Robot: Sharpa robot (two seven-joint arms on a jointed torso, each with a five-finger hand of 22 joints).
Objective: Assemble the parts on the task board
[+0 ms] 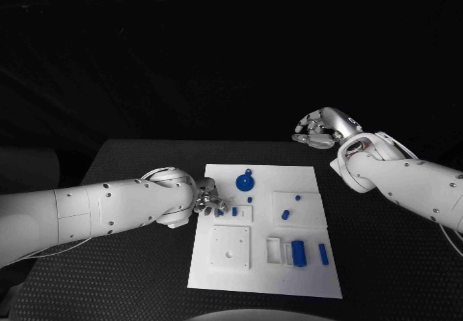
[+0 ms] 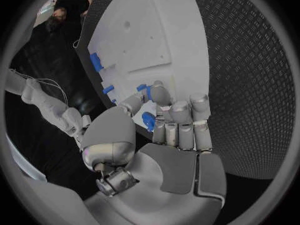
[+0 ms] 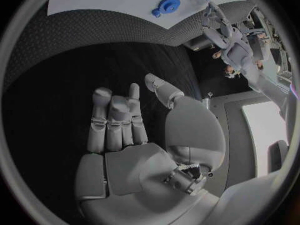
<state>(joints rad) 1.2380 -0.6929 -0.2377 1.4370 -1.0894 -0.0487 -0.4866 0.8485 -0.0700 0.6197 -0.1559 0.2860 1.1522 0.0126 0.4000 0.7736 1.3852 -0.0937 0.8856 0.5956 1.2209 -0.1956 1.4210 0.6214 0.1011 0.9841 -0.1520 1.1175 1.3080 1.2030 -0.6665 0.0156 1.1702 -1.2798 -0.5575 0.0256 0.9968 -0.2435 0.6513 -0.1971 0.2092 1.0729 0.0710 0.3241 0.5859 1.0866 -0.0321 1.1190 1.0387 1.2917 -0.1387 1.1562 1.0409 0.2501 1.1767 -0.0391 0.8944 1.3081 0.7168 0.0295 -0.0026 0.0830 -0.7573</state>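
**Left hand pinching at the board's left edge, right hand raised and empty**

The task board (image 1: 280, 267) lies flat in the middle of the black table (image 1: 126, 281). The left hand (image 1: 205, 200) reaches over the board's left edge, beside a small raised white block (image 1: 241, 213) on the board. In the left wrist view the left hand's fingers (image 2: 180, 130) are curled in close together, and a small blue part (image 2: 149, 121) sits between them and the thumb – pinched, as far as that view shows. In the head view a bit of blue (image 1: 220, 212) shows just at the fingertips, with another short blue piece (image 1: 233, 211) standing in the block next to it.

The right hand (image 1: 325, 128) hangs in the air beyond the board's far right corner, well apart from every part. Its fingers (image 3: 115, 122) are bent and side by side, the thumb set away from them – nothing held.

On the board, a round blue disc with a knob (image 1: 245, 180) sits near the far edge, with a tiny blue peg (image 1: 250, 199) just nearer than it. A second white square (image 1: 294, 204) on the right carries 2 small blue pieces (image 1: 286, 215). Toward the near edge lie a flat white plate with holes (image 1: 231, 246), an open white frame (image 1: 274, 249), a thick blue cylinder (image 1: 299, 253) and a thin blue bar (image 1: 323, 253)
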